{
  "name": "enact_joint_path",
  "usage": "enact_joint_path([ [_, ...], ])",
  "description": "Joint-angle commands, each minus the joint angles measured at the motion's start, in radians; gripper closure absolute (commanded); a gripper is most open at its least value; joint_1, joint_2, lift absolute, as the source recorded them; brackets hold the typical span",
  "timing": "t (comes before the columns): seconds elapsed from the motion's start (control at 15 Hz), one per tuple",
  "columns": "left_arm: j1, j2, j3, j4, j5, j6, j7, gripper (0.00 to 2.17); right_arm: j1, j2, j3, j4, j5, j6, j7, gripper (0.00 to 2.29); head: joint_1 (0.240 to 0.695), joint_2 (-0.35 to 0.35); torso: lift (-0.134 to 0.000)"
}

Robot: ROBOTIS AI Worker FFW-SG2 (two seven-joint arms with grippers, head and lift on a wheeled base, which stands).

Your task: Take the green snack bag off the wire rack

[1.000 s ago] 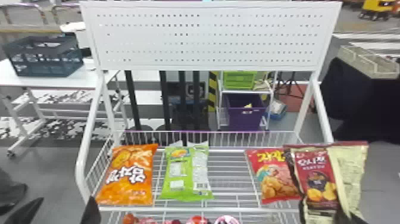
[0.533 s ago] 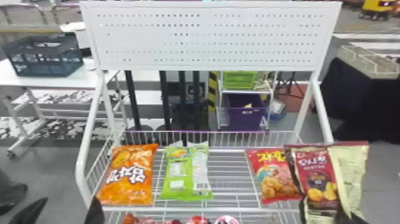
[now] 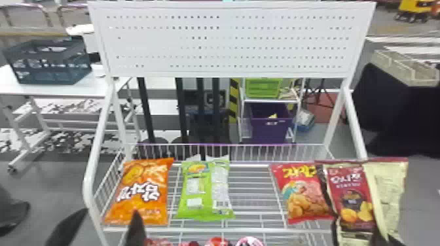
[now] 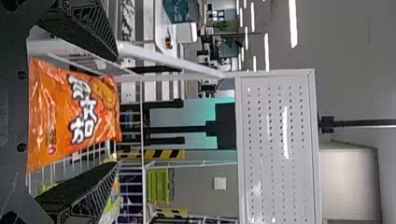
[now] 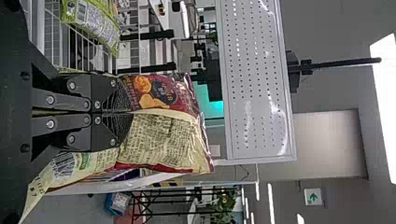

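The green snack bag [image 3: 204,196] lies on the wire rack [image 3: 252,230], right of the orange bag; it also shows in the right wrist view as a green bag [image 5: 93,23]. At the rack's front left, my left gripper [image 3: 110,214] is open, well left of the green bag and by the orange bag's lower edge. In its wrist view the left gripper [image 4: 116,111] has the orange bag [image 4: 60,112] beyond its parted fingers, not held. My right gripper [image 3: 381,240] is at the rack's right; the right gripper [image 5: 123,112] is shut on a dark red and cream snack bag [image 5: 163,140].
A red snack bag [image 3: 307,196] lies just left of the held bag. Round red items [image 3: 217,242] sit on a lower level at the front. The rack's white side posts [image 3: 90,183] rise on both sides to a perforated panel [image 3: 229,42].
My left gripper has moved to the right and slightly up in the head view, toward the orange bag. The right gripper and its held bag have stayed about where they were.
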Motion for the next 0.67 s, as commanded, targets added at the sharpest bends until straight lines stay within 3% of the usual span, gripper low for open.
enact_joint_path([
  [0.0, -0.143, 0.02, -0.141, 0.094, -0.001, 0.036, 0.012, 0.09, -0.002, 0.003, 0.002, 0.008, 0.0, -0.001, 0.001, 2.24, 0.499, 0.0, 0.0],
  [0.27, -0.437, 0.003, -0.351, 0.324, 0.008, 0.128, 0.055, 0.09, -0.005, 0.003, 0.0, 0.017, 0.0, 0.003, 0.002, 2.24, 0.499, 0.0, 0.0],
  [0.6, -0.694, -0.086, -0.466, 0.624, 0.029, 0.134, 0.085, 0.08, -0.033, 0.0, 0.013, 0.048, 0.003, 0.003, 0.002, 2.24, 0.499, 0.0, 0.0],
])
